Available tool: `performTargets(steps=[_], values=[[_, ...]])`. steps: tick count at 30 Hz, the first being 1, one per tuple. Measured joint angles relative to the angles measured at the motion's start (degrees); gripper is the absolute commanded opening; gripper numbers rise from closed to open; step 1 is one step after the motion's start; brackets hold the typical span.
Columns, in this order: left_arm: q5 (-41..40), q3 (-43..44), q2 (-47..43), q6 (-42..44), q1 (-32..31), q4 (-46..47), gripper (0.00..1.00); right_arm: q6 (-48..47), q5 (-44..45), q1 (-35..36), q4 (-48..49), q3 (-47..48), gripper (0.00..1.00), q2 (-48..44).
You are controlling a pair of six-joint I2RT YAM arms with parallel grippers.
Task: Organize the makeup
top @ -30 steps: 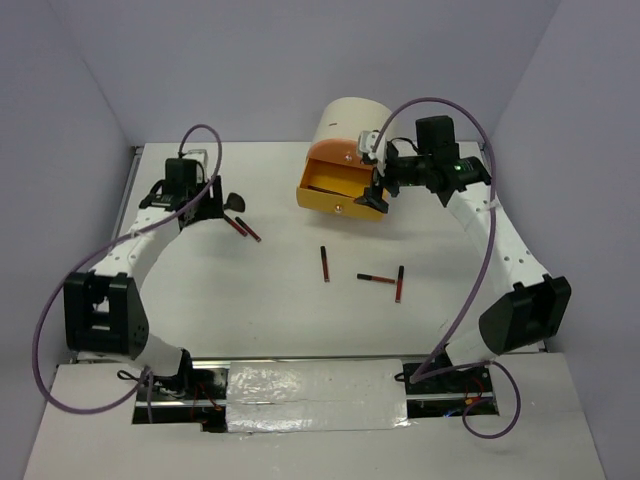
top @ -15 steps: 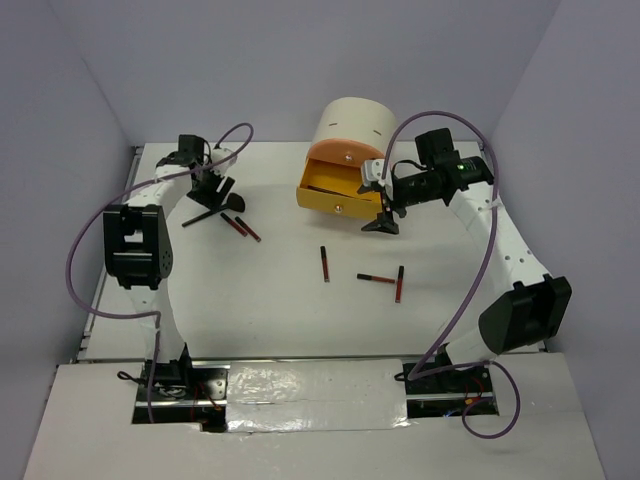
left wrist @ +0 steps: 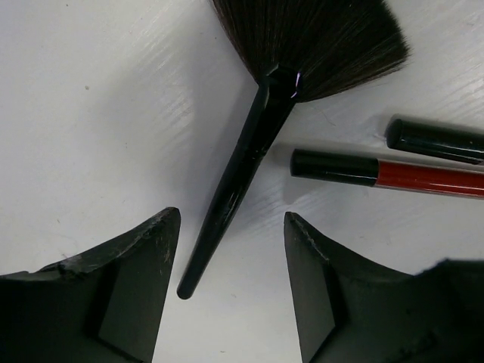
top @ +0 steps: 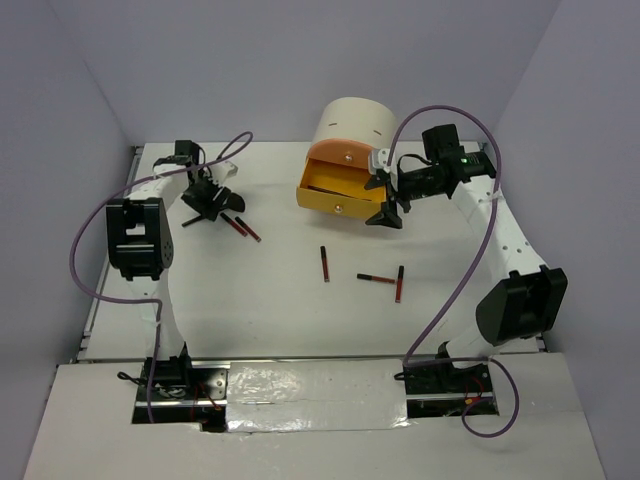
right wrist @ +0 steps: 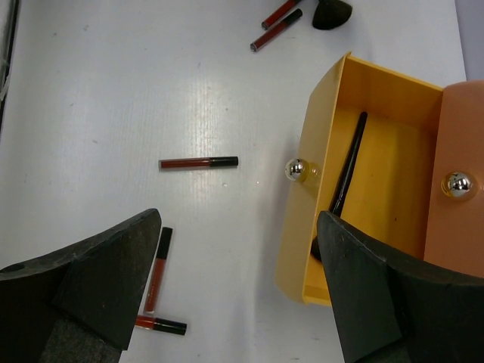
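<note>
We are looking down on a white worktop [top: 280, 310], taking the open yellow drawer [top: 335, 205] at its far side as our landmark. Between the arm bases and the drawer, three dark-red and black makeup sticks [top: 325, 263] are lying loose, well apart from both arms.

Far to the drawer's left, the left fingers [left wrist: 128, 287] are standing open, straddling the thin tail of a black fan brush [left wrist: 246, 159] without touching it. Its handle is running away from the fingers and slanting right, with the bristles at the far end. Just beside the bristles, two more sticks [left wrist: 393, 174] are lying. The left arm is by far the nearer to the brush, so we are judging it the next pick.

Over the drawer's front edge, the right fingers [right wrist: 91, 287] are spreading wide and holding nothing. One slim black item [right wrist: 346, 174] is lying inside the drawer. Behind the drawer, a cream cylinder [top: 352, 122] is standing. We are finding no readable writing or brand anywhere.
</note>
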Motion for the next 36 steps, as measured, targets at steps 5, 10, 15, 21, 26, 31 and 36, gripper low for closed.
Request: performTargets(steps=[5,10,15,21,26,31,36], values=[[-0.02,-0.04,1.33,0.17,0.13,0.11,0.6,0.24,-0.42,-0.57,0.0,0.04,0.91,0.42],[0.61,0.22,1.86,-0.17,0.9,0.59,0.52,0.83,-0.85,-0.59,0.11,0.04,0.9,0.39],[0.9,0.2,2.05,-0.85,2.03,1.9,0.33,1.36,-0.94,-0.66,0.57,-0.61,0.9,-0.28],[-0.59,-0.37,2.1,-3.45,2.86,4.57,0.18,1.51,-1.09,-0.85,1.09,-2.12,0.9,-2.38],[-3.98,-1.27,1.42,-7.1,4.35,7.26,0.0,1.75,-1.2,-0.96,1.73,-5.18,0.89,-4.48],[-4.57,-7.63,-5.62,-10.34,5.22,9.86,0.0,3.48,-0.81,-1.25,3.41,-8.52,0.87,-7.58],[-2.58,-16.37,-22.43,-10.91,-0.74,14.82,0.0,5.01,-0.5,-1.75,5.05,-10.25,0.7,-10.91]])
